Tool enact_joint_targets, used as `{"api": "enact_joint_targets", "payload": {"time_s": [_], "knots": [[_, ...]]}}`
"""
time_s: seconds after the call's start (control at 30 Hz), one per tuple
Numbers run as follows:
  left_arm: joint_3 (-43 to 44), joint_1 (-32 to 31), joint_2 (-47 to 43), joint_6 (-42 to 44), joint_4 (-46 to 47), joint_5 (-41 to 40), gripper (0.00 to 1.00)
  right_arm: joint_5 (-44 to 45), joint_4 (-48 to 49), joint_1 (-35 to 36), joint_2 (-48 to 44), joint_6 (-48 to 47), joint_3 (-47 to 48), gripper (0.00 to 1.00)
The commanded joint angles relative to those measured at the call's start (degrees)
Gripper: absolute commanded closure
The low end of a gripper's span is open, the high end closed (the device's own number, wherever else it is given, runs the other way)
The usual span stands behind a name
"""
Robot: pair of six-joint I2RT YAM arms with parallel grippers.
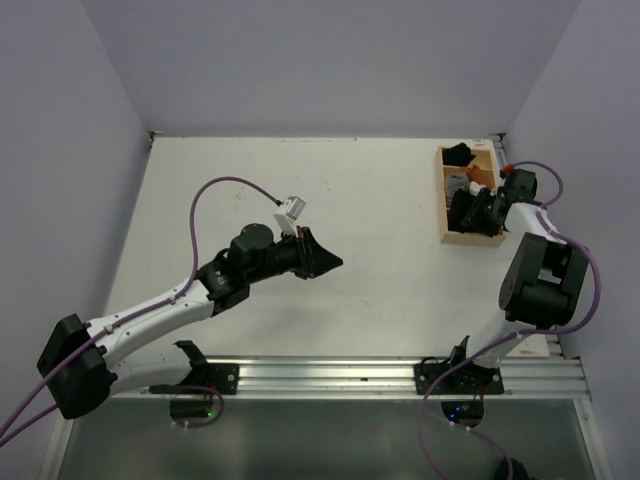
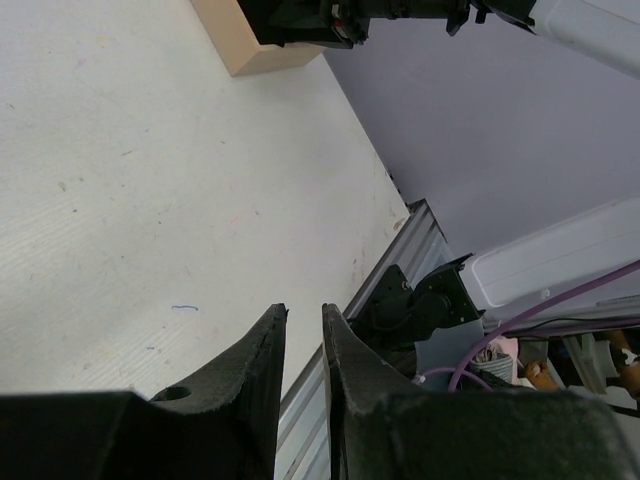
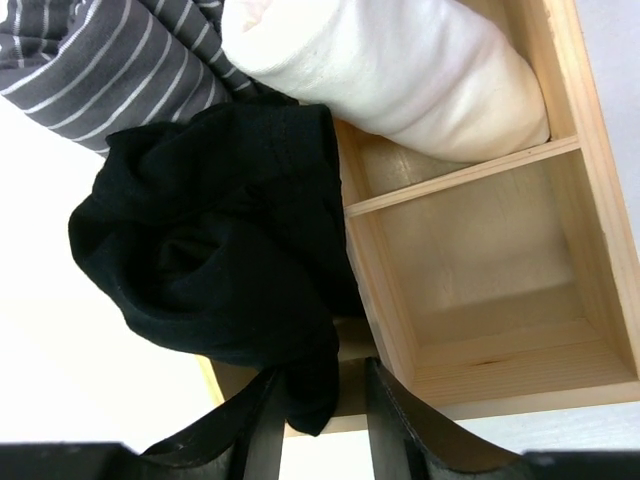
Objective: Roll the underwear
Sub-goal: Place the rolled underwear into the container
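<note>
Black underwear [image 3: 210, 260] in wooden box [image 3: 587, 200] compartment, right gripper [image 3: 322, 390] part-open around its tail

The underwear [image 3: 210, 260], a plain black soft garment, is seen crumpled into a loose, unrolled bunch with deep folds. It sits in a compartment of the wooden box [image 3: 480, 250] and is touched at its upper edge by the grey striped cloth [image 3: 110, 70] and the white cloth roll [image 3: 400, 70]. Its lowest tip hangs between the spread fingers of the right gripper [image 3: 322, 385].
</note>
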Motion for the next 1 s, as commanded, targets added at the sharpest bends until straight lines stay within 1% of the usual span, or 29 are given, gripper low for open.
{"api": "enact_joint_targets", "payload": {"time_s": [0.0,0.1,0.17,0.3,0.4,0.63,0.7,0.8,0.83,0.87,0.93,0.97], "knots": [[0.65,0.20,-2.02,-0.15,1.02,-1.15,0.75,1.37,-0.13,-0.85,0.44,0.32,2.04,0.61],[0.64,0.20,-1.94,-0.50,1.29,-1.15,0.75,1.11,-0.39,-0.94,0.62,0.50,2.30,0.65],[0.91,0.20,-1.68,-0.59,1.20,-0.97,0.75,0.94,-0.21,-1.03,0.18,0.94,2.22,0.64],[1.17,0.20,-1.76,-0.59,1.11,-0.89,0.75,-0.82,-0.12,-1.12,-0.88,1.29,2.83,0.58],[1.26,0.11,-1.67,-0.68,1.20,-0.97,0.75,-1.70,-0.74,-1.03,-0.88,1.56,4.06,0.57],[1.61,0.11,-1.67,-0.50,0.94,-0.71,0.75,-1.00,-1.36,-1.03,-2.20,1.91,5.03,0.59],[1.52,0.20,-1.76,-0.50,0.85,-0.80,0.75,-0.91,-1.36,-1.03,-2.29,2.00,5.20,0.61],[1.44,0.20,-1.76,-0.42,0.85,-0.80,0.75,-0.91,-2.05,-1.03,-1.50,1.82,5.73,0.69],[1.52,0.20,-1.76,-0.42,0.85,-0.80,0.75,-0.91,-2.15,-1.12,-1.32,1.82,5.56,0.74],[1.61,0.20,-1.67,-0.42,0.85,-0.80,0.75,-0.56,-2.15,-1.03,-1.23,1.73,5.38,0.78],[1.79,0.11,-1.59,-0.33,0.76,-0.80,0.75,-0.29,-2.15,-1.29,-0.79,1.82,4.77,0.83],[1.79,0.20,-1.58,-0.33,0.67,-0.71,0.75,-0.29,-2.06,-1.29,-0.70,1.82,4.68,0.84]]}}
